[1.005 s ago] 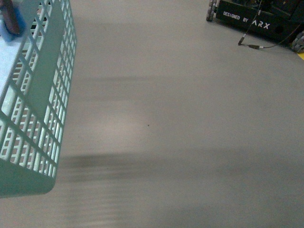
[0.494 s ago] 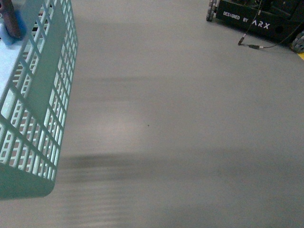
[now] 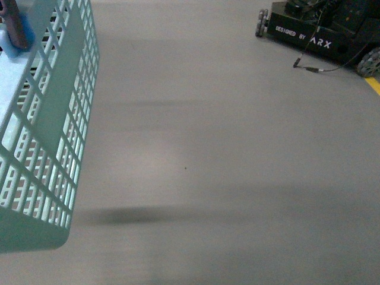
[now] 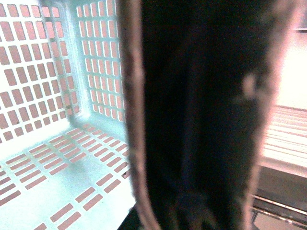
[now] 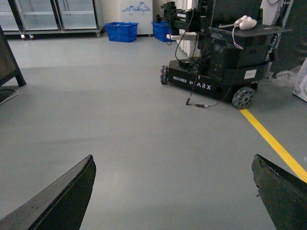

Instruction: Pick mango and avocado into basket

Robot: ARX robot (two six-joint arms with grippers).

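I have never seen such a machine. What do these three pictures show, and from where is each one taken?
They come from a two-armed robot. One camera sits on its body and looks forward: it shows a teal basket at the left edge, off the grey floor, and another wheeled robot far back. The second camera, on the left wrist, looks into the basket, which appears empty where visible; a blurred dark shape, perhaps its handle, blocks the middle. The third, on the right wrist, shows the right gripper wide open, holding nothing. No fruit is visible.
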